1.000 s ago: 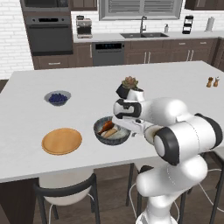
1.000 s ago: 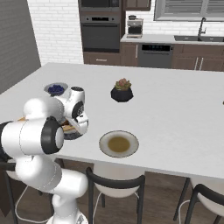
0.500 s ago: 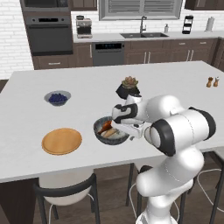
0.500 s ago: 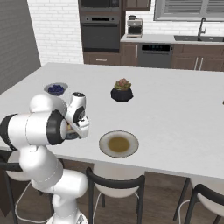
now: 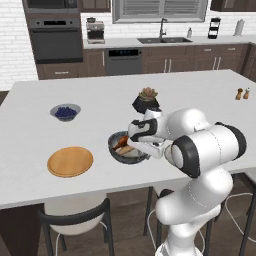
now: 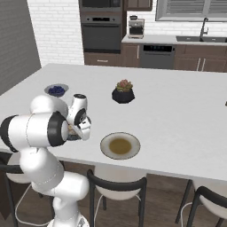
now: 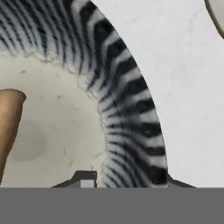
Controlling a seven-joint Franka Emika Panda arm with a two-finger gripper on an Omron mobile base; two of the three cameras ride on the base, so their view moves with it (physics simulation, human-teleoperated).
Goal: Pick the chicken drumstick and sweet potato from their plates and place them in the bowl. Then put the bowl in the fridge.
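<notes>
Gripper (image 5: 134,145) straddles the rim of the bowl (image 5: 118,150), 1 finger (image 7: 86,178) inside, apparently clamping it for lifting. Chicken drumstick (image 5: 121,141) and sweet potato (image 5: 126,149) lie inside the bowl, beside the orange plate (image 5: 70,161).

Bowl (image 5: 129,148) right half covered by white hand in left base view; in right base view nearly all hidden behind forearm, sliver at (image 6: 71,132). Contents in left base view too small to separate: reddish and tan bits, edges unclear. Hand view: bowl rim (image 7: 127,100) cut by top and bottom edges, tan piece (image 7: 8,122) cut by left edge, identity unclear. Fingers (image 7: 86,178) mostly hidden at bottom edge, grip on rim unclear. Pale curved edge (image 7: 216,15) clipped at top right, unidentifiable.
</notes>
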